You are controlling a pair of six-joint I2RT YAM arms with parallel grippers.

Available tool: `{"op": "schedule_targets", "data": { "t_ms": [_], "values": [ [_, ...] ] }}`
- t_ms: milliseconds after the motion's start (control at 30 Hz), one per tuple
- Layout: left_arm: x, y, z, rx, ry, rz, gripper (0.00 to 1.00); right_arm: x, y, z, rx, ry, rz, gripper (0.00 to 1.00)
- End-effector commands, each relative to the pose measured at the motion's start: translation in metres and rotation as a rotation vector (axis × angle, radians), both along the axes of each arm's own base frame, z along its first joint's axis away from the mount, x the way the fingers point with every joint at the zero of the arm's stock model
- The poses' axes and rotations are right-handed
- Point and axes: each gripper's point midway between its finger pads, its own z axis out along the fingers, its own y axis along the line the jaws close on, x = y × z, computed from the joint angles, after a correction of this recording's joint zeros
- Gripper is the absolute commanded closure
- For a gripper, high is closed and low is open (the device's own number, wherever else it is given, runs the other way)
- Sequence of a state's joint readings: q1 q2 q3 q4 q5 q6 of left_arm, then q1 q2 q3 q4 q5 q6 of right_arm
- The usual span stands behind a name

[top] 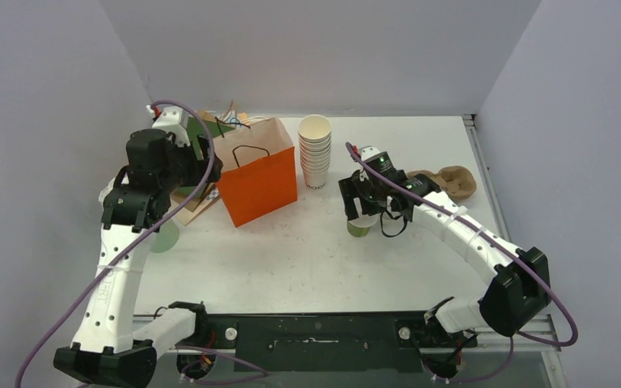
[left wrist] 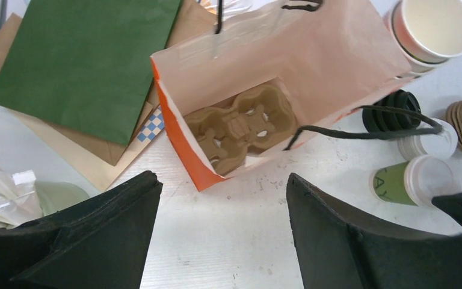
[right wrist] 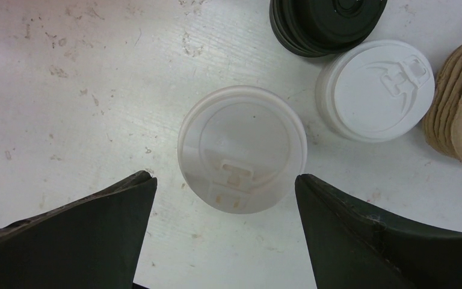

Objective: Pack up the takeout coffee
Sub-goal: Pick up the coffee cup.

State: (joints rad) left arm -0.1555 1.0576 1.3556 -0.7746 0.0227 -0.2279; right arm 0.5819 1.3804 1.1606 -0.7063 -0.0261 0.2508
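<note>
The white table [top: 307, 267] is scuffed and speckled with small stains. At its 10 o'clock in the top view stands an orange paper bag [top: 255, 174], upright and open, with a kraft-brown inside and black cord handles. In its bottom lies a moulded pulp cup carrier [left wrist: 240, 129], tan and fibrous, with rounded wells that hold nothing.

At 10 o'clock of the bag a flat green paper bag [left wrist: 84, 60] lies on flat kraft ones. The left gripper [left wrist: 222, 180] hangs over the bag's near corner, its black fingers spread wide and holding nothing.

At the table's 12 o'clock is a tall stack of lidless white cups [top: 315, 149], nested, with rolled rims.

At the table's 3 o'clock, near the centre, the takeout coffee [right wrist: 242, 149] stands upright on the table: a small paper cup with olive-green sides under a round, translucent white plastic lid with a raised sip tab. The right gripper [right wrist: 225, 177] is above it, fingers parted to either side and not gripping the cup.

In the right wrist view:
- At 3 o'clock of the cup is a stack of pulp carriers [right wrist: 457, 114].
- At 2 o'clock is a pile of white lids [right wrist: 376, 90].
- At 1 o'clock is a pile of black lids [right wrist: 325, 24].
</note>
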Motion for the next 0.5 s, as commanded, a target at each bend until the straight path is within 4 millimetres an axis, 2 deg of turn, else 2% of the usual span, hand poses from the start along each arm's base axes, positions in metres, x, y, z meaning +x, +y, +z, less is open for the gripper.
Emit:
{"op": "schedule_targets", "data": {
  "t_ms": [0,100,200,300,367,467],
  "values": [
    [0.015,0.017,0.006,-0.029,-0.043,0.070,0.25,-0.001,0.001,0.008,0.025,-0.029,0.007,0.09],
    [0.018,0.029,0.004,-0.047,-0.041,0.112,0.22,0.002,-0.003,0.015,0.009,-0.049,-0.003,0.00],
    [0.021,0.039,0.005,-0.065,-0.061,0.145,0.11,0.005,-0.006,0.026,0.007,-0.089,-0.016,0.00],
    [0.017,0.033,0.012,-0.082,-0.089,0.114,0.08,0.010,-0.009,0.038,0.014,-0.139,-0.037,0.00],
    [0.012,0.026,0.025,-0.103,-0.144,0.078,0.10,0.013,-0.012,0.045,0.025,-0.175,-0.056,0.00],
    [0.006,0.014,0.045,-0.142,-0.222,0.016,0.21,0.022,-0.012,0.065,0.075,-0.244,-0.087,0.04]
  ]
}}
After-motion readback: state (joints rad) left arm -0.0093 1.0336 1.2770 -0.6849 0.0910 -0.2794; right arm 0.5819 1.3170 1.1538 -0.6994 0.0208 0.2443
